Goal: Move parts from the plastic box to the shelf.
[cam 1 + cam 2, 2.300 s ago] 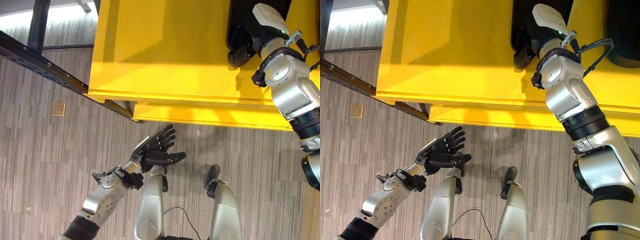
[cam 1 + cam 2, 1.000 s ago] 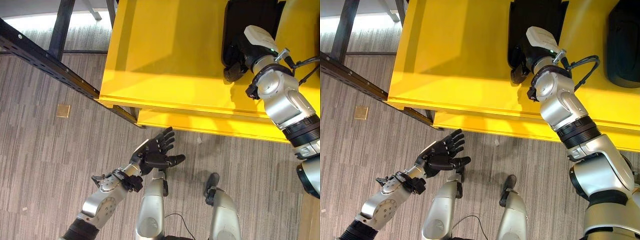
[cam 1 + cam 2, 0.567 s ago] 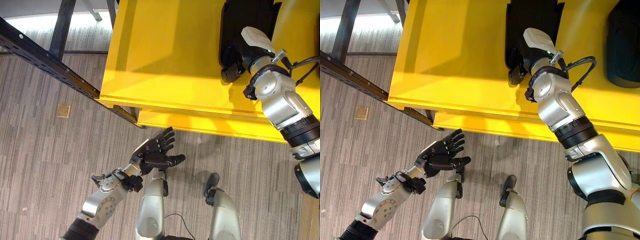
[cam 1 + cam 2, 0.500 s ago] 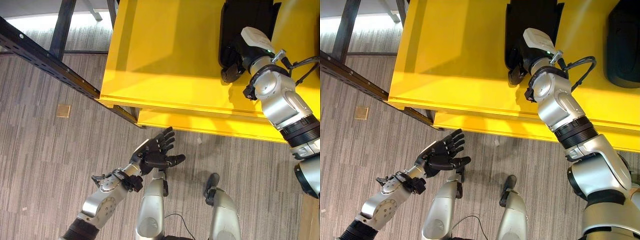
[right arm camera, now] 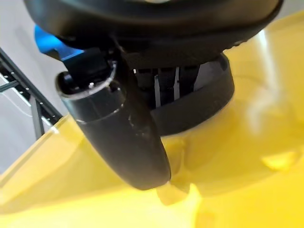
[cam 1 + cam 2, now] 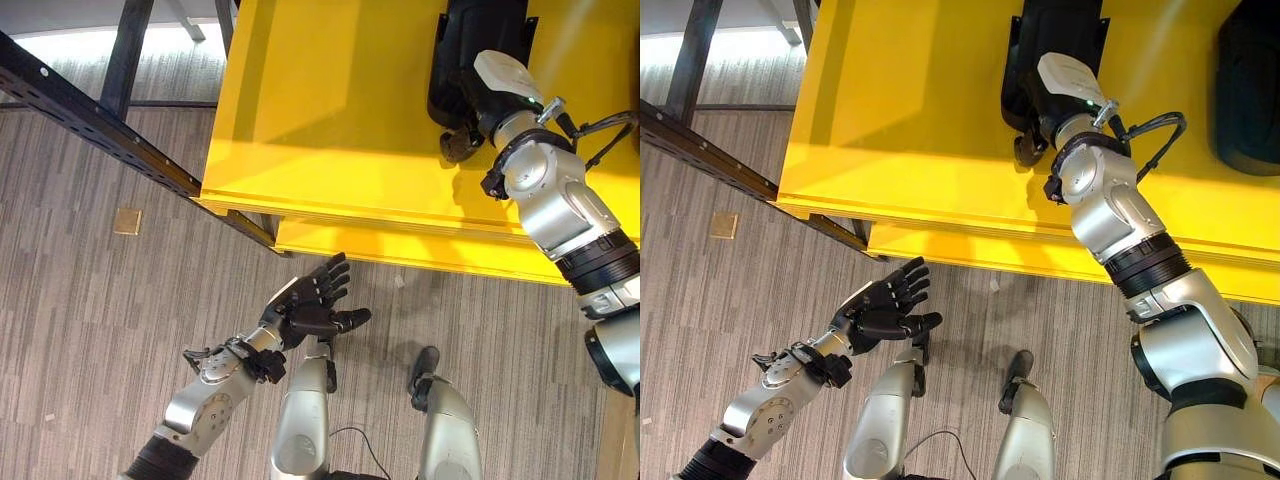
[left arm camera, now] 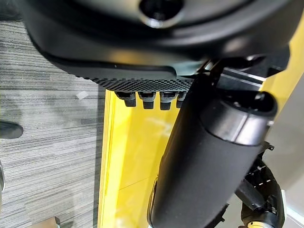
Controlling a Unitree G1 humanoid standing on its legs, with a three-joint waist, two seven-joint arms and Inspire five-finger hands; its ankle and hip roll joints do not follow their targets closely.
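The black part (image 6: 478, 40) lies on the yellow shelf (image 6: 330, 110), and it has slid farther back from the front edge than 0.5 s ago. The right hand (image 6: 1040, 100) sits at its near end with fingers opening on it, thumb beside it, letting it go. A judgement: placement is nearly finished, and letting go has begun. A second dark part (image 6: 1245, 75) rests well apart. The left hand (image 6: 310, 305) stays relaxed and empty over the floor (image 6: 90, 300).
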